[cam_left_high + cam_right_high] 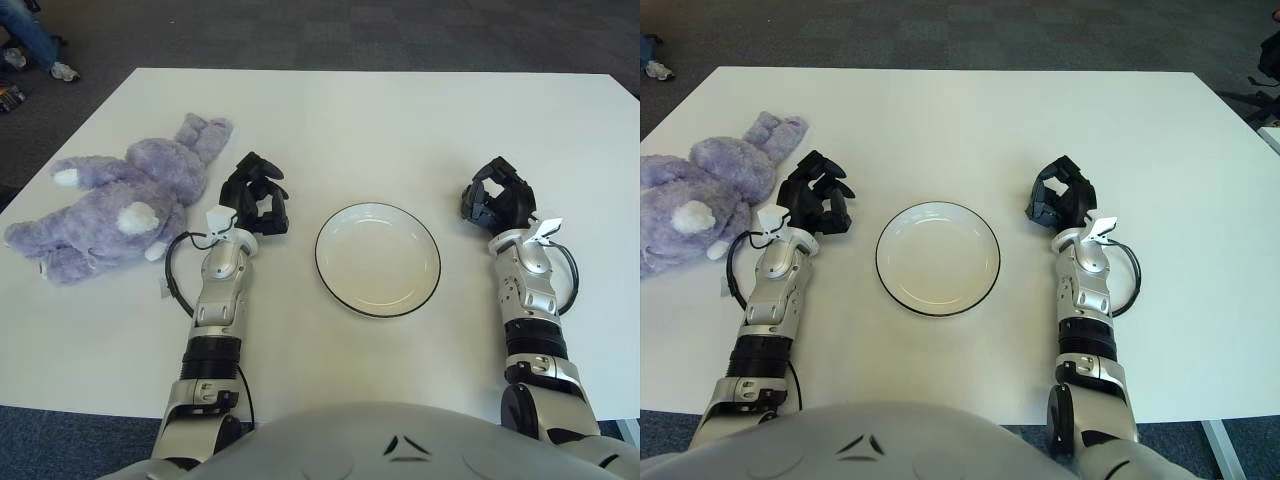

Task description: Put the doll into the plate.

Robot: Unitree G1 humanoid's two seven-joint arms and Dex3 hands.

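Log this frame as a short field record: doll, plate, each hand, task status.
doll: purple plush doll lying on the white table, at the robot's left
plate: white plate with a dark rim, nothing in it
left hand: left hand between doll and plate, holding nothing
right hand: right hand right of the plate, idle
status: doll not yet grasped
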